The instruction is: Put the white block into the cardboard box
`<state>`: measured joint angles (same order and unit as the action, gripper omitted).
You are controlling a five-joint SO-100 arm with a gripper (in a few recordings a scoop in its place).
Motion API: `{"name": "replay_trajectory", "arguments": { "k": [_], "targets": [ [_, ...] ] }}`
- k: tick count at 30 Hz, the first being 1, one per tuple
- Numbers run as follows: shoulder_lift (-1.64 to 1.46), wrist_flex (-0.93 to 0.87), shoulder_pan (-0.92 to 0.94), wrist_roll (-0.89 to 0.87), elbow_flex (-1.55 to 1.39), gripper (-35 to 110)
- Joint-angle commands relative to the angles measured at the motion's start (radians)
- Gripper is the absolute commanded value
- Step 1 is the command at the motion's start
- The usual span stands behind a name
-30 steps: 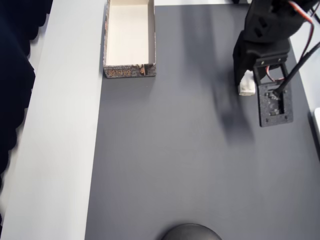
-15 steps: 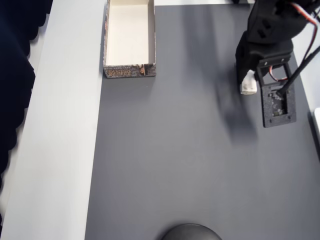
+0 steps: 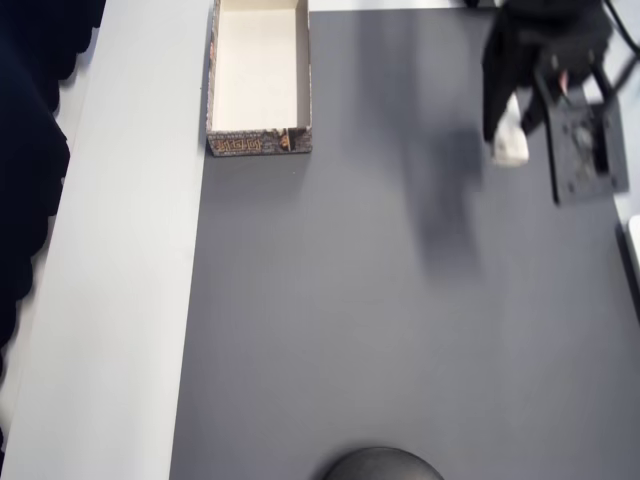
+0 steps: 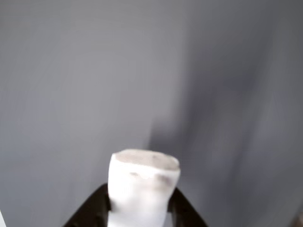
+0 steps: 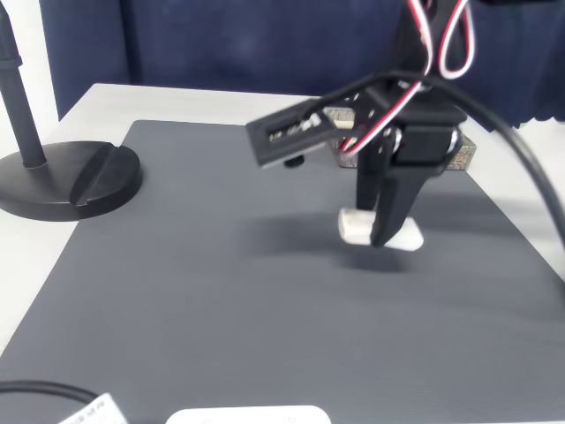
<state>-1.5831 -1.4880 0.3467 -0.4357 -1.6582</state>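
Note:
The white block point(image 3: 510, 143) is clamped in my black gripper point(image 3: 508, 135) near the top right of the overhead view, above the dark grey mat. In the wrist view the block point(image 4: 142, 184) stands on end between the two black fingers point(image 4: 94, 210). The fixed view shows the gripper point(image 5: 381, 231) shut on the block point(image 5: 354, 225), which hangs a little above the mat over its own shadow. The cardboard box point(image 3: 259, 143) lies at the top left of the overhead view, its cream inside bare, far to the left of the gripper. A piece of the box point(image 5: 465, 157) peeks out behind the arm.
A black round stand base point(image 5: 71, 177) sits on the mat's left corner in the fixed view and at the bottom edge overhead point(image 3: 380, 466). A pale table strip point(image 3: 130, 250) runs left of the mat. A white object point(image 5: 247, 415) lies at the near edge.
The gripper, still shut on the white block, has moved toward the top of the overhead picture and slightly right, and looks raised off the mat. The box has not moved.

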Motion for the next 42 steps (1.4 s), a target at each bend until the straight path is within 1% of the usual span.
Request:
{"name": "replay_trajectory", "arguments": {
  "k": [1,6,13,16,19,31,37,42],
  "targets": [
    [-0.135,-0.041,0.114,-0.089,-0.002,-2],
    [-0.112,-0.087,0.225,-0.172,0.054,-2],
    [0.058,-0.140,0.377,-0.440,0.298,-2],
    [0.144,-0.190,0.443,-0.623,0.476,-2],
    [0.218,-0.215,0.515,-0.723,0.626,0],
    [0.433,-0.215,0.767,-0.749,0.884,-2],
    [0.604,-0.229,0.841,-0.781,1.103,-1],
    [0.699,-0.229,0.876,-0.818,1.163,-1]
  ]
}}
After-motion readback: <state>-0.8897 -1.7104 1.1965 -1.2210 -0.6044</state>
